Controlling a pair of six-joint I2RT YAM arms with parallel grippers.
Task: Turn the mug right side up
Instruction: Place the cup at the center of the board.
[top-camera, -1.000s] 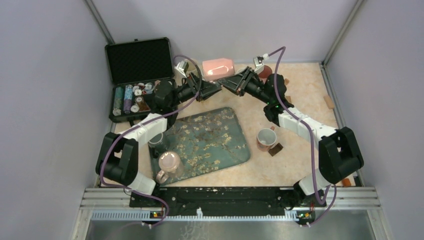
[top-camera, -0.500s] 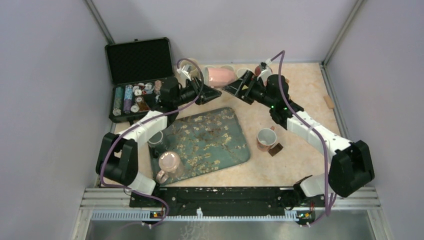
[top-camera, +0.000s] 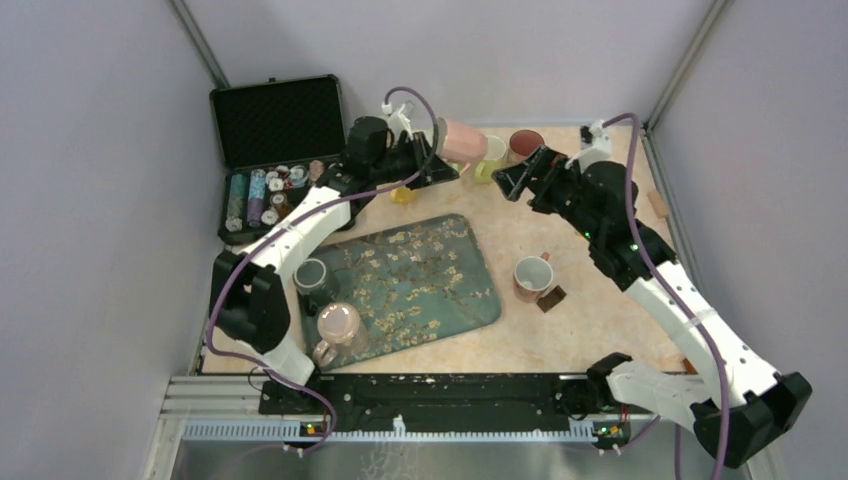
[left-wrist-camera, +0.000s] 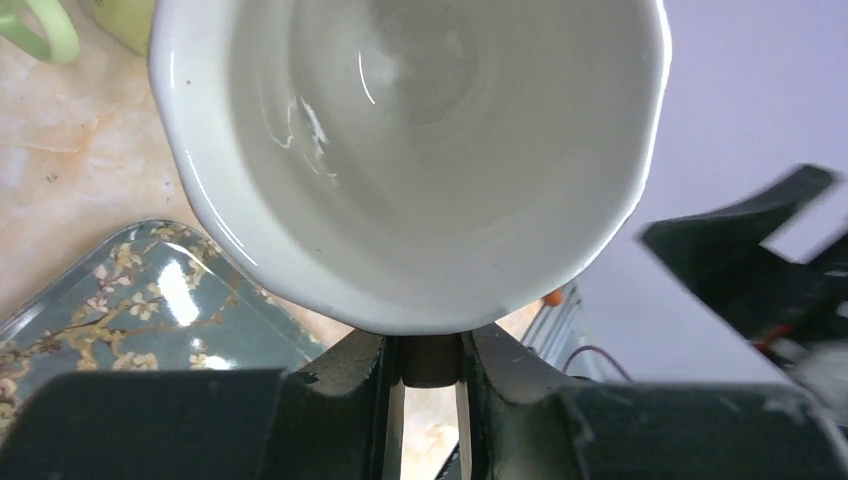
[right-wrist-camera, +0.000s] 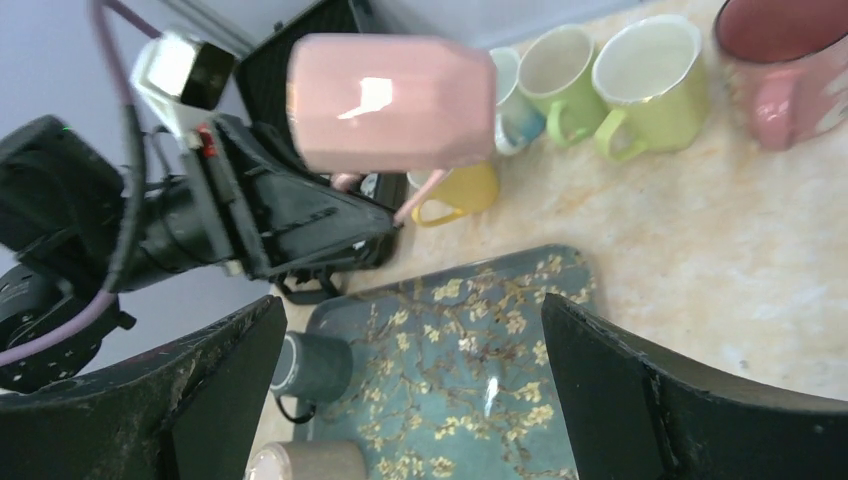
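Pink and glossy, the mug (top-camera: 462, 140) hangs on its side in the air over the far part of the desk (top-camera: 580, 320), touching nothing below it. The left end effector (top-camera: 440, 168) is clamped on the mug's thin handle. In the left wrist view its two fingers pinch together just under the rim, and the white inside of the mug faces that camera. The right end effector (top-camera: 520, 172) stands beside the mug and apart from it, jaws spread wide and holding nothing. From the right wrist the mug's flat-sided wall shows level, with its handle pointing down. Below it a yellow mug (right-wrist-camera: 455, 190) and two green mugs (right-wrist-camera: 650, 85) stand upright near the far edge. A floral tray (top-camera: 420, 270) lies nearer the arm bases.
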